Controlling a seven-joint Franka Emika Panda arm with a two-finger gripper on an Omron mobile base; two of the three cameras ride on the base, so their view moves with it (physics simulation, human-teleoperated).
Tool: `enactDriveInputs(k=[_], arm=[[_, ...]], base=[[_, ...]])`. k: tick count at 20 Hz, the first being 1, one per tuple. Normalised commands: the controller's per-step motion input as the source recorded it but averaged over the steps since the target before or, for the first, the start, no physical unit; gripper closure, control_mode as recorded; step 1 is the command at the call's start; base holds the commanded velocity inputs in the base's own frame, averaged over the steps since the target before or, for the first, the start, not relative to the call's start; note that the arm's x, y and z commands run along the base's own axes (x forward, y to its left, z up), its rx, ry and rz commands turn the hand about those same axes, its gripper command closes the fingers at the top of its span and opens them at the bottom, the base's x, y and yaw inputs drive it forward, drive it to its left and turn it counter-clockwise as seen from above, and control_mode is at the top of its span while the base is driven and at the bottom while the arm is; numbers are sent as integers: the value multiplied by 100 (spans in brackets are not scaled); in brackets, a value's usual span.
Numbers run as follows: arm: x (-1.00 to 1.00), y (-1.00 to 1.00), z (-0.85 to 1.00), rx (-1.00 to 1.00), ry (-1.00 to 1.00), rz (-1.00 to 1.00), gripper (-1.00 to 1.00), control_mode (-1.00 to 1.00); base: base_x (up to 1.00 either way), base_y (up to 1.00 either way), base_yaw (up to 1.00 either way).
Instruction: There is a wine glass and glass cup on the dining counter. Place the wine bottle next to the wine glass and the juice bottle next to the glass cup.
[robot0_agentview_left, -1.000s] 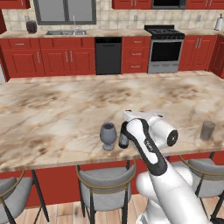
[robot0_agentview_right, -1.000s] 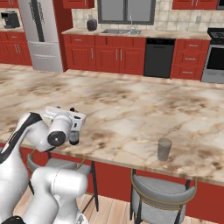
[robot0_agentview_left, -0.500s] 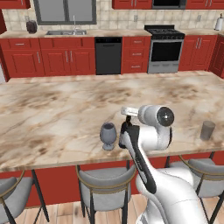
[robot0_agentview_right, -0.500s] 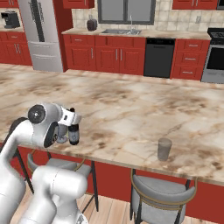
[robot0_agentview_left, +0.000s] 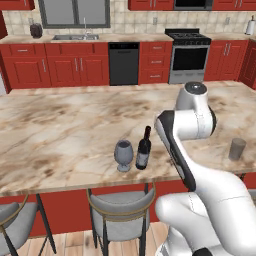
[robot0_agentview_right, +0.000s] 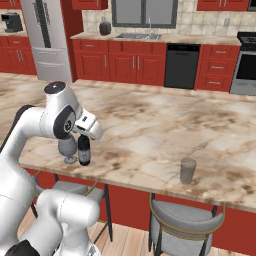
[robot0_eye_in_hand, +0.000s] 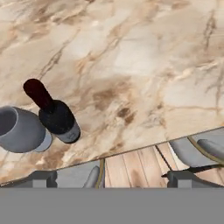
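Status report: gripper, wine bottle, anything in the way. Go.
Gripper open, holding nothing. Wine bottle upright on the dining counter beside the wine glass. Glass cup stands alone near the counter's front edge. Nothing in the way.

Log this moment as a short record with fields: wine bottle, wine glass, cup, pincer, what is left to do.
wine bottle: upright on the counter near its front edge, free of the arm
wine glass: upright, right beside the wine bottle
cup: stands alone farther along the counter, nothing beside it
pincer: open, holding nothing, above the counter edge and stools
left to do: juice bottle beside the cup
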Motion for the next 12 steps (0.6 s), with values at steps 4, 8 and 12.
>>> enactDriveInputs(k=[4,8,12], arm=[[-52,-41,-2,-1,56,0,-100,-100],[-63,-32,-16,-1,32,0,-100,-100],[-61,-21,-27,0,15,0,-100,-100]], base=[[0,0,0],[0,0,0],[0,0,0]])
